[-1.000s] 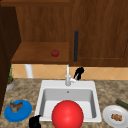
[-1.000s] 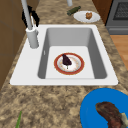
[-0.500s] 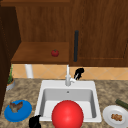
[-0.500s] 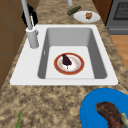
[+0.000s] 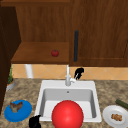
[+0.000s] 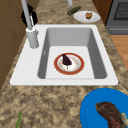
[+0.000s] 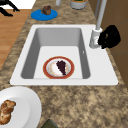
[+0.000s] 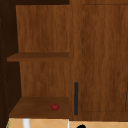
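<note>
My left hand (image 5: 35, 121) hangs at the front edge of the counter, just beside the blue plate (image 5: 18, 110), which carries a brown piece of food. Its fingers are too dark to read, so I cannot tell how far they are open.

The white sink (image 6: 30, 72) lies beyond it. On the basin floor sits a round plate with a red rim (image 6: 69, 63) and a pale centre; a dark wedge of food rests on that centre. In the front view the plate is hidden by a shiny red ball in the foreground.

At the back rim of the sink stands the faucet (image 7: 95, 37), with a grey-white cylindrical base and a thin, pale upright spout. My right hand (image 7: 109, 37) is at the small side lever of the faucet, beside the base. The fingers are curled toward the lever; whether they grip it I cannot tell.

On the counter to the right lies a white plate (image 5: 110, 115) with a brown pastry, and a green vegetable (image 5: 122, 103) just behind it.

Farther back, a red apple (image 5: 55, 52) rests on the open wooden shelf, near the dark cabinet handle (image 5: 76, 46).
</note>
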Controlling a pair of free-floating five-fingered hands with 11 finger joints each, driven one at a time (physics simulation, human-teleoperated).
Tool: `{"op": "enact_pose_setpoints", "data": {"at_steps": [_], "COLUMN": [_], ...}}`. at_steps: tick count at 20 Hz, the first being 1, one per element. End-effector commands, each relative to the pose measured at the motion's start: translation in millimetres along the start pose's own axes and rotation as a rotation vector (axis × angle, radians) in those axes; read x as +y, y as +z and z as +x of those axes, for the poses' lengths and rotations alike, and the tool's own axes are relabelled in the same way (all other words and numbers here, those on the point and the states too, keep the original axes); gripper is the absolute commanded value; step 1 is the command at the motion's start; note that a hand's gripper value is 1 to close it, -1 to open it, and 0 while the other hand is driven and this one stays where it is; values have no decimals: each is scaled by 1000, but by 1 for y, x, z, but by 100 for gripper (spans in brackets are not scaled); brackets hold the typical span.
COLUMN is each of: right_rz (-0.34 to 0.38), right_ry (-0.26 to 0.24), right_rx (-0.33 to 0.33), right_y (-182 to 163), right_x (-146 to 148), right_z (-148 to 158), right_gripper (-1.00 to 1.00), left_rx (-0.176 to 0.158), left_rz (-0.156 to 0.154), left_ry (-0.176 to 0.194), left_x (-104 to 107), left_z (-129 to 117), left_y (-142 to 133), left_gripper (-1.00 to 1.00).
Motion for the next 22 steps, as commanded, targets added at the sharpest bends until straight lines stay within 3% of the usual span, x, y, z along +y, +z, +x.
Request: {"op": "enact_pose_setpoints", "data": {"at_steps": [1, 22], "right_rz": [33, 6], "right_ry": [-19, 33], "right_rx": [-6, 38], "right_y": [-21, -27], "right_x": [-13, -15], "right_z": [21, 29], "right_gripper": [100, 100], "left_rx": [0, 0], "left_rz": [0, 0], "left_ry": [0, 0], "left_x": [0, 0], "left_z": [0, 0], "left_y": [0, 0], "left_gripper": [0, 0]}}
